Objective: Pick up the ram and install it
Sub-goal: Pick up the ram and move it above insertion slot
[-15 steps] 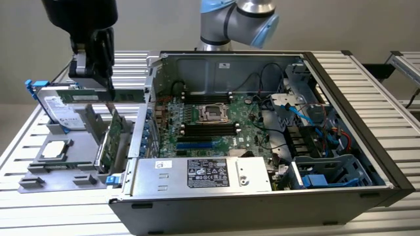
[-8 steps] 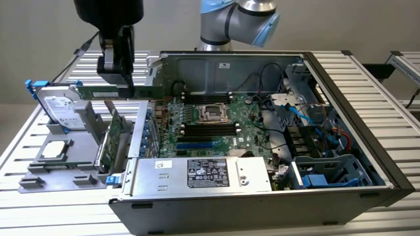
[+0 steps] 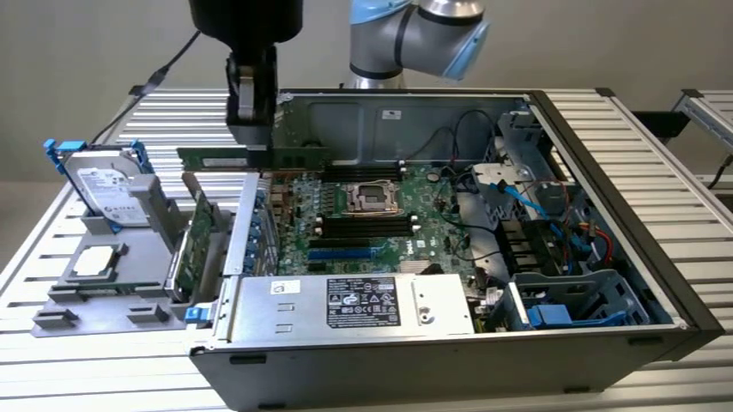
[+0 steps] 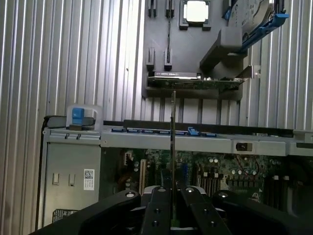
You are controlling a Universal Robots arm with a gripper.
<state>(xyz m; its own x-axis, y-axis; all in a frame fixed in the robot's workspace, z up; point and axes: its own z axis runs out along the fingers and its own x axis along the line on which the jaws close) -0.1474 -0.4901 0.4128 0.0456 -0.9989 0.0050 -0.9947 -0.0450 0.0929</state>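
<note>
My gripper (image 3: 250, 144) clenches the ram (image 3: 212, 158) by its top edge. It hangs level in free air, the case rim (image 4: 205, 143) below my fingers (image 4: 159, 205), motherboard (image 4: 220, 171) beyond.

lab: robot arm (image 3: 418, 34), opened computer case (image 3: 624, 202)

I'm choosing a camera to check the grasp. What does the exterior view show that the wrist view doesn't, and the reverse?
Exterior view: the ram broadside, held level over the case edge, and the CPU socket. Wrist view: the ram edge-on, a thin line running out of the gripper. Both: the ram in the shut gripper, the hard drive, the expansion card.
</note>
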